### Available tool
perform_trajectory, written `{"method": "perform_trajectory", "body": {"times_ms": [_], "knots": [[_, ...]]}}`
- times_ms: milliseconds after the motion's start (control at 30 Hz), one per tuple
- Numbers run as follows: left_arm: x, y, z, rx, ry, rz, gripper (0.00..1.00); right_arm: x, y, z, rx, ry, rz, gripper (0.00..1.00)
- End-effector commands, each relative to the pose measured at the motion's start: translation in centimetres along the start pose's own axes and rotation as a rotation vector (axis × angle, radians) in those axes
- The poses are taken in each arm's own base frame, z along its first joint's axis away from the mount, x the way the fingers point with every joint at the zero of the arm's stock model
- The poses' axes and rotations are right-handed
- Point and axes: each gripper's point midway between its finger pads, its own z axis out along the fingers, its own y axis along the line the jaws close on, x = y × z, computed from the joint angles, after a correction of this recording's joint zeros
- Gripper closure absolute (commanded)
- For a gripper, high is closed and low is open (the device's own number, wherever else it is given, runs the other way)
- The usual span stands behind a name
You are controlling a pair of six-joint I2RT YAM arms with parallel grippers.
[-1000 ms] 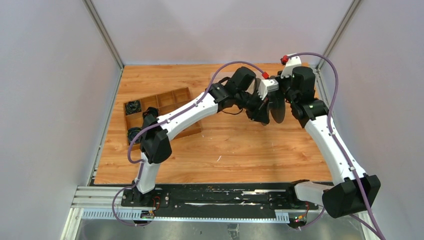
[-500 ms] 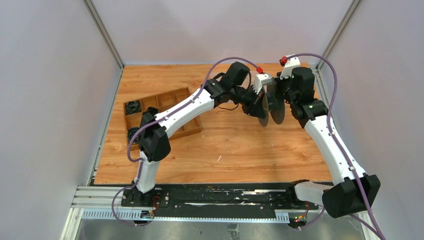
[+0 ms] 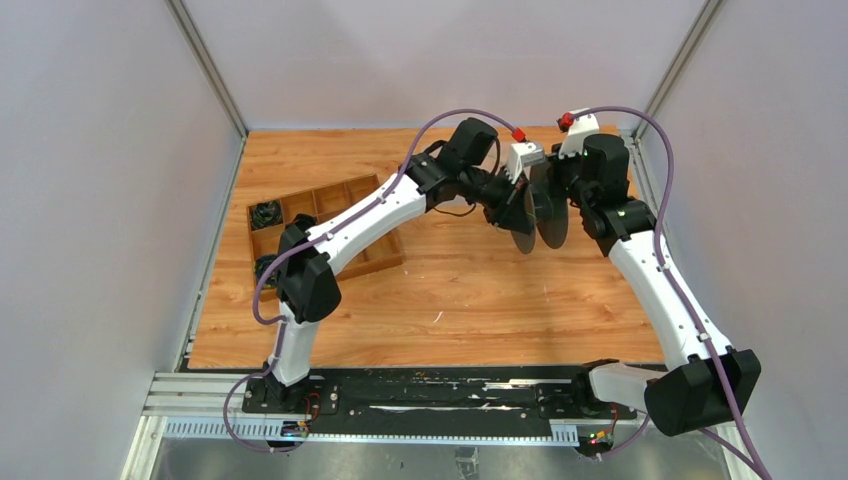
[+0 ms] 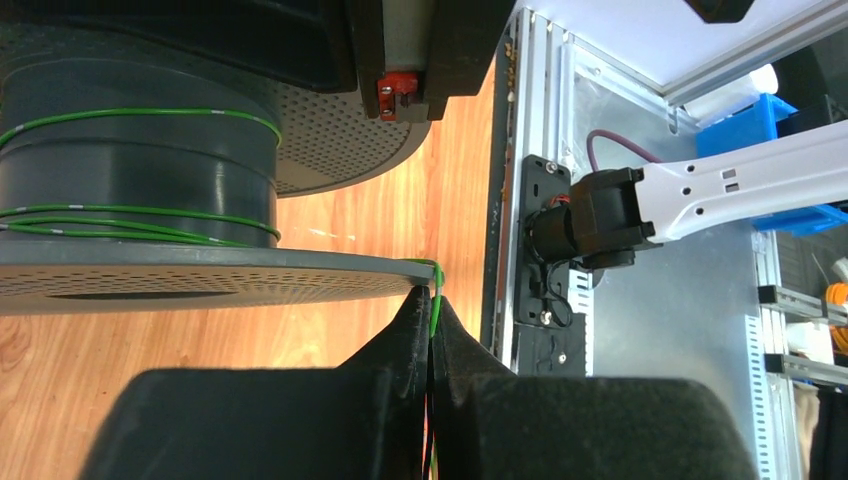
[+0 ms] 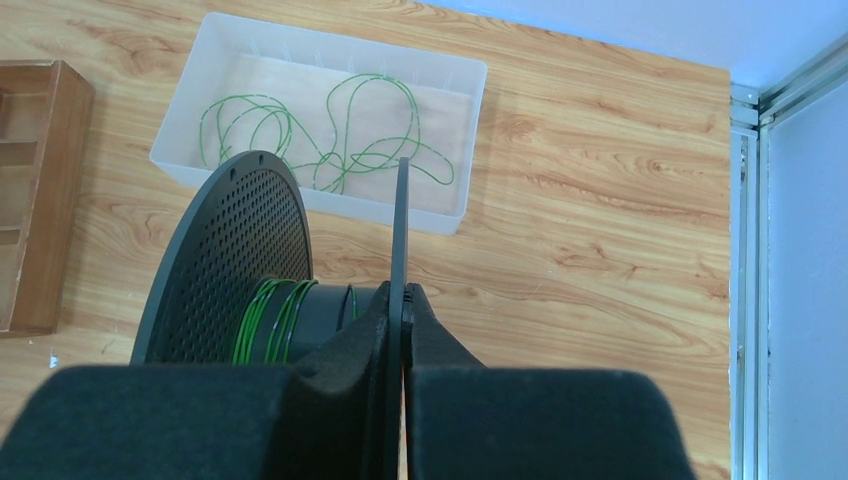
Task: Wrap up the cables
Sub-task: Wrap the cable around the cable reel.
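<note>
My right gripper [image 5: 402, 298] is shut on the thin edge of one flange of a dark spool [image 5: 225, 255], holding it above the table [image 3: 470, 290]. Green cable [image 5: 268, 318] is wound a few turns round the grey hub [image 4: 140, 170]. My left gripper [image 4: 432, 305] is shut on the green cable [image 4: 436, 292] right at the rim of the other flange [image 4: 220, 270]. More cable lies in loose loops [image 5: 383, 79] in a white tray [image 5: 330, 42] beyond the spool. From above, both grippers meet at the spool [image 3: 538, 215].
A wooden divided box [image 3: 350, 195] sits at the left of the table, with small black cord bundles [image 3: 265, 213] in its left cells. Metal frame posts and the wall edge [image 5: 745, 200] stand close on the right. Purple arm cords [image 3: 665, 170] arch over both arms.
The left wrist has moved a little up and toward the far side, drawing the cable round the spool. The spool has shifted slightly left. The right arm holds still.
</note>
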Motion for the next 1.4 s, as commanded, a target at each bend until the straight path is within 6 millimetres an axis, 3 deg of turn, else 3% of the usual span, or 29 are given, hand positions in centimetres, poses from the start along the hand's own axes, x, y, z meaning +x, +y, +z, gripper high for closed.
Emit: {"method": "perform_trajectory", "body": {"times_ms": [0, 300, 600, 667, 867, 1167, 1367], "knots": [[-3.1, -0.6, -1.9, 0.002, -0.070, 0.047, 1.00, -0.4, 0.7, -0.2, -0.025, -0.025, -0.021, 0.99], [-3.8, 1.0, -2.5, -0.058, -0.087, 0.087, 1.00, -0.4, 2.2, -0.2, -0.100, -0.038, -0.054, 0.99], [-1.3, 1.8, -2.3, -0.061, -0.011, 0.057, 0.93, -0.6, 2.1, -0.4, -0.096, -0.045, -0.057, 0.99], [-1.2, 1.9, -2.5, -0.071, -0.009, 0.069, 0.91, -0.6, 2.1, -0.4, -0.096, -0.043, -0.056, 0.99], [-1.1, 1.9, -2.6, -0.070, -0.014, 0.080, 0.97, -0.5, 2.2, -0.4, -0.100, -0.041, -0.054, 0.99], [-1.5, 1.4, -3.5, -0.067, -0.016, 0.086, 0.87, -0.3, 2.2, -0.5, -0.097, -0.037, -0.056, 0.99], [-1.4, 1.3, -3.9, -0.067, -0.008, 0.091, 0.86, -0.2, 2.2, -0.4, -0.098, -0.038, -0.056, 0.99]]}}
